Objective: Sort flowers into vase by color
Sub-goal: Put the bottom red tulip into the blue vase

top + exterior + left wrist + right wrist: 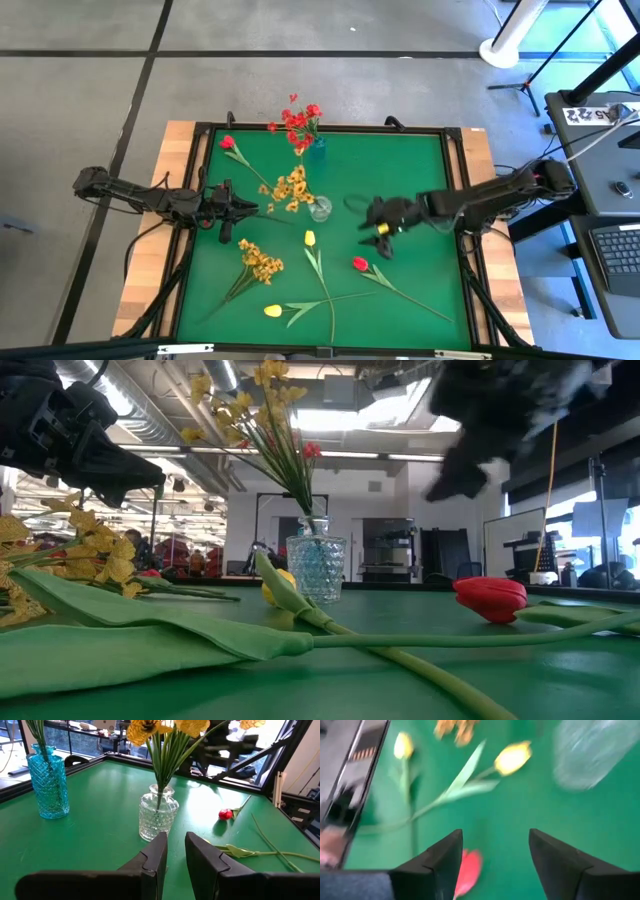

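Note:
A clear glass vase [320, 207] [158, 815] holds a yellow-orange spray [290, 187]. A blue vase [318, 142] [48, 782] at the far edge holds a red spray [300, 120]. Lying flat on the green mat are a red tulip [360, 264] [469, 870], a second red tulip [227, 142], two yellow tulips [309, 238] [272, 311] and a yellow spray [258, 260]. My left gripper [255, 207] [172, 851] hovers just left of the clear vase, empty, with a narrow gap. My right gripper [379, 236] [496, 834] hangs open over the nearer red tulip.
A raised black frame [455, 200] edges the mat. The two vases stand upright in the far middle. Long stems and leaves [325, 290] cross one another near the front edge. Bare mat [415, 170] lies at the far right. Room clutter shows beyond the table.

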You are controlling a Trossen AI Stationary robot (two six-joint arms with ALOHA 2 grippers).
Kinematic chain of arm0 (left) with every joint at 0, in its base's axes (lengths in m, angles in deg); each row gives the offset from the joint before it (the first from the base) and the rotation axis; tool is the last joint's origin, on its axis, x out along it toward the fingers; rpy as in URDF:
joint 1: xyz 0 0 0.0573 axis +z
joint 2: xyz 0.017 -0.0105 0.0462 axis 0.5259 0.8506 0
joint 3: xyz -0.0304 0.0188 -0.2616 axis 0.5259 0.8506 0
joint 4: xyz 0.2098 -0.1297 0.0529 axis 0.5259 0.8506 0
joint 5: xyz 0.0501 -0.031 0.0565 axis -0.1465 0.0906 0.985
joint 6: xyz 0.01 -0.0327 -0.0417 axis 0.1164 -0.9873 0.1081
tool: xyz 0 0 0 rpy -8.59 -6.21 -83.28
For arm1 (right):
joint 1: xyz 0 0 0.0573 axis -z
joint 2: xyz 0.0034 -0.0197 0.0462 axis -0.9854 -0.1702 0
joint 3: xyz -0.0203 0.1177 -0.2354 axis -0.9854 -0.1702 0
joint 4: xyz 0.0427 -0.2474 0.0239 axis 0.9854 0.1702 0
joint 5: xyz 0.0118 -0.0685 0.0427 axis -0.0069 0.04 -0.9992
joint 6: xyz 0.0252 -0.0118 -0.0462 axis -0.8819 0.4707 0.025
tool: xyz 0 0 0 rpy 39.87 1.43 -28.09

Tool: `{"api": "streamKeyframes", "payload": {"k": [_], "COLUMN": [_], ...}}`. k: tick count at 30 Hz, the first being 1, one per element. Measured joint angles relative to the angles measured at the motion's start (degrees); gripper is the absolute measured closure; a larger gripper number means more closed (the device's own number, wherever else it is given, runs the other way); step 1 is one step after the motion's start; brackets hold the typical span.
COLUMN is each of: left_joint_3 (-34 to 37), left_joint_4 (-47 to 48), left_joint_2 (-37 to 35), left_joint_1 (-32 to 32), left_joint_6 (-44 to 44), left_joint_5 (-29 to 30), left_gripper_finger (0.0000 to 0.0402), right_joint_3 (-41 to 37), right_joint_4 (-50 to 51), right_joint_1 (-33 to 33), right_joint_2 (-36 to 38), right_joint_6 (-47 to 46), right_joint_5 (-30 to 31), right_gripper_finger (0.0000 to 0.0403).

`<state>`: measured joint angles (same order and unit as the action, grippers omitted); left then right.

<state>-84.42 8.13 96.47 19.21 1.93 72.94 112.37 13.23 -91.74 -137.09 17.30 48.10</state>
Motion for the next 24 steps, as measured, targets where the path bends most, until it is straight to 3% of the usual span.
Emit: {"api": "streamKeyframes", "payload": {"k": [8, 15, 24], "left_joint_3": [0.0, 0.0, 0.0], "left_joint_4": [0.0, 0.0, 0.0], "left_joint_2": [0.0, 0.0, 0.0], "left_joint_1": [0.0, 0.0, 0.0], "left_joint_6": [0.0, 0.0, 0.0], "left_joint_5": [0.0, 0.0, 0.0], "left_gripper_finger": [0.0335, 0.0335, 0.0335], "right_joint_3": [0.0, 0.0, 0.0], "right_joint_4": [14.4, 18.4, 15.3], "right_joint_1": [-17.1, -25.1, -29.1], "right_joint_2": [-0.5, -0.5, -6.5], "right_joint_6": [-17.3, -31.0, -37.1], "right_joint_5": [12.3, 12.6, 11.8], "right_gripper_finger": [0.0183, 0.0183, 0.0183]}}
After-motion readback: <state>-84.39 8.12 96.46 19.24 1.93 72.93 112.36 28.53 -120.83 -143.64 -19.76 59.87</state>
